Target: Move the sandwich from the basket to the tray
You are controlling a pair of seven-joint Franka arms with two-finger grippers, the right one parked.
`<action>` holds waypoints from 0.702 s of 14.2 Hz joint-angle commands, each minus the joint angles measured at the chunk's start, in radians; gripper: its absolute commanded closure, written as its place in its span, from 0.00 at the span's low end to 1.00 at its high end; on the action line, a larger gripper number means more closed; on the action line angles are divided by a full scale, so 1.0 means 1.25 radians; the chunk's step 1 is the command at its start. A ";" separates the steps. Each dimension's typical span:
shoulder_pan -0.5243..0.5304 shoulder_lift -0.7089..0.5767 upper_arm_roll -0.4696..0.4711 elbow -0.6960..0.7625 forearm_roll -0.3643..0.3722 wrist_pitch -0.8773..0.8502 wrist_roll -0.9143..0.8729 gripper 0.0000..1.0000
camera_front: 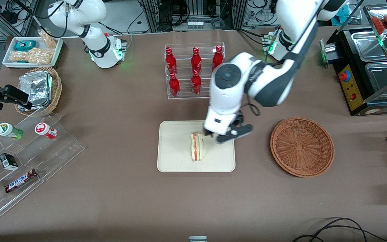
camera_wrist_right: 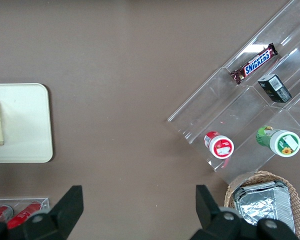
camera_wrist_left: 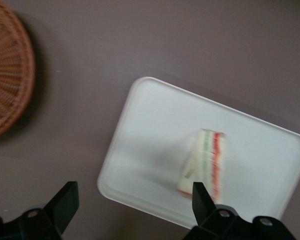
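Sandwich (camera_front: 197, 146), a layered triangular wedge, stands on the smooth cream tray (camera_front: 173, 161); the gripper (camera_front: 217, 136) hovers wide open and empty beside it, the woven wicker basket (camera_front: 301, 146) well apart.

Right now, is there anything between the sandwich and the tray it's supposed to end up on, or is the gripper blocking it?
Nothing visible stands in the way. The sandwich already lies on the tray, and the basket is empty. The gripper is open above the tray's edge, holding nothing, fingers apart from the sandwich.

Sandwich (camera_wrist_left: 206, 162) on tray (camera_wrist_left: 150, 125), open-fingered pincer (camera_wrist_left: 131, 202) above
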 commanded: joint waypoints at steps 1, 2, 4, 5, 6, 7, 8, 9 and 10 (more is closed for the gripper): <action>0.047 -0.098 0.002 -0.143 -0.009 0.012 0.008 0.00; 0.085 -0.115 -0.001 -0.166 -0.009 0.012 0.018 0.00; 0.127 -0.158 -0.001 -0.200 -0.018 0.002 0.103 0.00; 0.158 -0.176 -0.002 -0.211 -0.031 -0.025 0.138 0.00; 0.179 -0.190 -0.002 -0.214 -0.045 -0.049 0.188 0.00; 0.208 -0.202 -0.001 -0.214 -0.069 -0.084 0.256 0.00; 0.252 -0.218 -0.001 -0.214 -0.090 -0.119 0.323 0.00; 0.290 -0.233 -0.001 -0.214 -0.105 -0.148 0.387 0.00; 0.322 -0.246 -0.001 -0.213 -0.112 -0.177 0.455 0.00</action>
